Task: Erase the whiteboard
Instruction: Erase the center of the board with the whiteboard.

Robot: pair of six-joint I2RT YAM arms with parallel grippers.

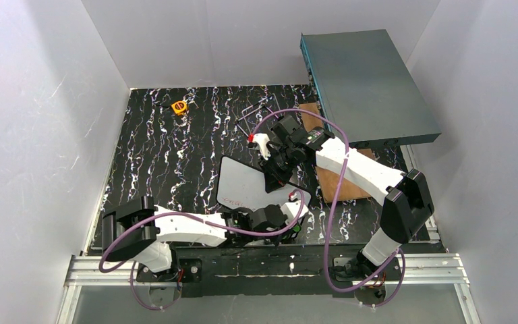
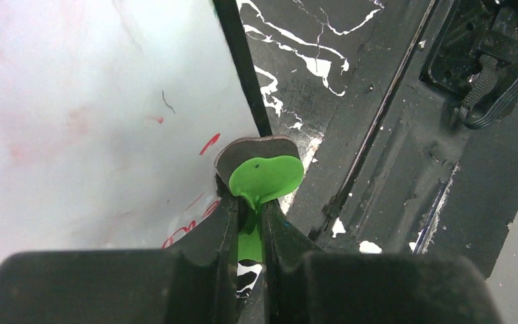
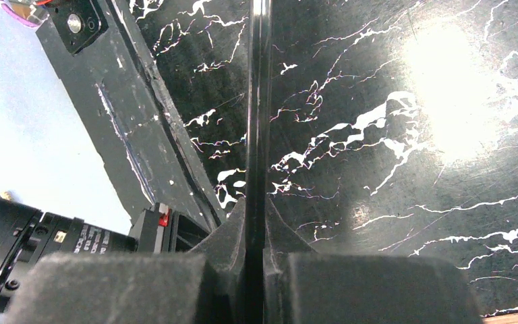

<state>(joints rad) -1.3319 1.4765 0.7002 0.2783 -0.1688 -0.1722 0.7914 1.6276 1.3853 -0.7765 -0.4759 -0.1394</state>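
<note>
The whiteboard (image 1: 246,182) sits mid-table toward the near edge, between the two arms, on the black marbled table (image 1: 175,148); whether it lies flat or is propped up, I cannot tell. Its white face looks smeared pale pink, with red strokes (image 2: 187,231) showing near the corner by the black frame (image 2: 243,67). The eraser (image 2: 264,174) (a small dark felt pad with a green tab) sits right at that frame, overlapping the board's edge; the left gripper (image 2: 251,209) pinches the green tab. The right gripper (image 3: 256,212) is pressed together on the board's thin black rim at its far-right side, apparently steadying it.

The step in hand, as I judge it, is wiping off the red marks. To do it well, the pad should go flat onto the white face, with light pressure, and sweep inward from the frame across the strokes in overlapping passes rather than riding over the rim; the right claw needs a firm hold so the board neither slides nor tips under the push. The tab is a thin purchase; sideways force could twist the pad loose.

Farther off are the wooden board (image 1: 337,185), the grey-teal metal box (image 1: 367,84) and an orange tape measure (image 1: 179,106).
</note>
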